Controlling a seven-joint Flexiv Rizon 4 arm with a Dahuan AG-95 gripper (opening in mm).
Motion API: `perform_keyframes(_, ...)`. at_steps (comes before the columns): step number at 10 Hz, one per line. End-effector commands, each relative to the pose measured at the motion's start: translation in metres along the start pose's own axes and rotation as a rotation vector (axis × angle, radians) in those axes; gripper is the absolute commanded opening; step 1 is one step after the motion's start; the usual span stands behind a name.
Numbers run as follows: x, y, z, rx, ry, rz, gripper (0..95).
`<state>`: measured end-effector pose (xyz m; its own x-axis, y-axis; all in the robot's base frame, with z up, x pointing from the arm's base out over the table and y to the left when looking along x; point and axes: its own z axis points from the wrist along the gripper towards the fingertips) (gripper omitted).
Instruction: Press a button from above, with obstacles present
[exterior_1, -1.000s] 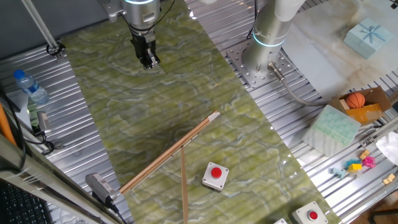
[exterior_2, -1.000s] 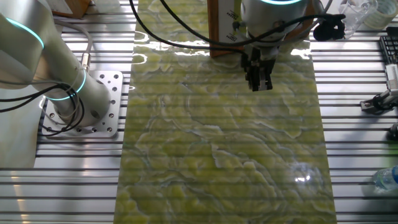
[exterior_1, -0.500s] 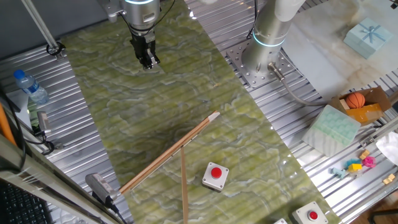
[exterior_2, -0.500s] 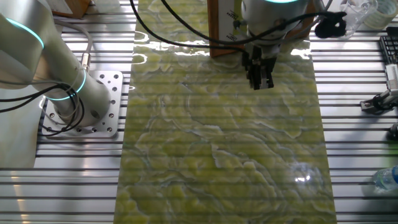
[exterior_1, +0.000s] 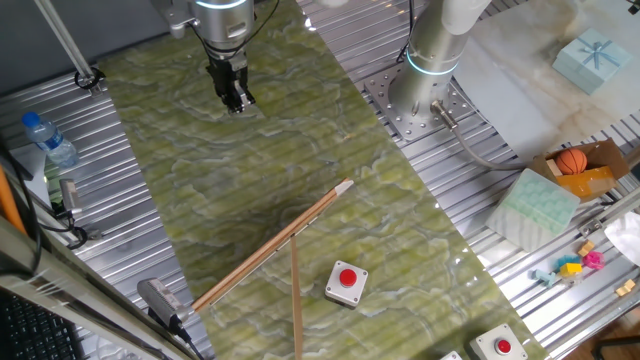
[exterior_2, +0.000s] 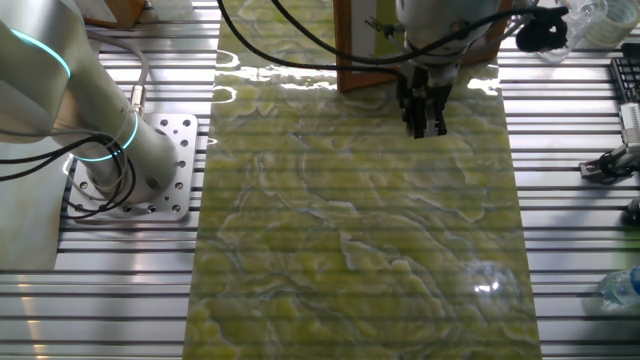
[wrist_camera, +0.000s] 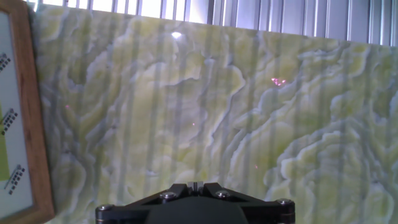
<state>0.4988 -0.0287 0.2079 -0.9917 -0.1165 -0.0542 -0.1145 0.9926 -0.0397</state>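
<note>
here, in one fixed view, the arm reaches down from the top edge with its gripper (exterior_1: 236, 98) pointing straight down over the far end of the green marbled mat (exterior_1: 200, 170), well apart from everything else on it; its upper links are cut off by the frame, and whether the fingers are apart or together cannot be told. the button (exterior_1: 347, 277) sits in its grey box near the mat's near end, facing up. a wooden frame stands just beside it: it runs long on a diagonal from near the box's far side down toward the near left, its prop drops from its middle toward the bottom edge, where it is cut off. a second button box (exterior_1: 502, 346) sits on the mat at the bottom right. in the other fixed view the gripper (exterior_2: 427, 118) hangs vertical by the wooden frame (exterior_2: 345, 60); the button is out of frame. in the hand view the dark gripper body (wrist_camera: 193, 205), mat and part of the wooden frame show, the fingertips hidden.
</note>
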Motion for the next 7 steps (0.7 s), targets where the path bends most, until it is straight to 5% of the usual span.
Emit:
perform_keyframes(1,-0.001,0.002,-0.002,-0.004,-0.012,0.001,0.0)
perform_keyframes(7,-0.011,0.023,-0.007,-0.004,-0.017,0.024,0.0)
